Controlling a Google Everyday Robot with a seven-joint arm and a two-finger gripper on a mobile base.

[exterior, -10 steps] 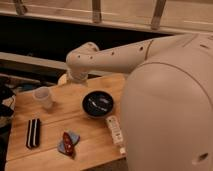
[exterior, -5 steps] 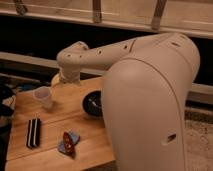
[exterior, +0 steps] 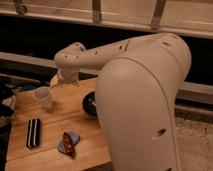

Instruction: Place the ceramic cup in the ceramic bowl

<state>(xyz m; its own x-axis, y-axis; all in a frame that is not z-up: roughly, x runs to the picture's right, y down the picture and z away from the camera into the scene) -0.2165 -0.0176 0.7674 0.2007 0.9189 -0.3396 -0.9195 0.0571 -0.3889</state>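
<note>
Gripper (exterior: 60, 81): low over the far side of the table (exterior: 60, 117), just behind and right of the cup (exterior: 43, 96). Grip state: cannot tell. Cup: upright on the table, outside the bowl (exterior: 89, 104). Bowl: right of the cup, partly hidden by the arm. Near edge: black bar (exterior: 33, 132), red-and-blue item (exterior: 67, 142).

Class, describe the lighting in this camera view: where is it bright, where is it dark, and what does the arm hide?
Camera view: warm light falls on the wooden table and the ceramic cup; the background is dark; the arm, pale and large in frame, hides most of the ceramic bowl; the gripper hangs just beyond the cup.
</note>
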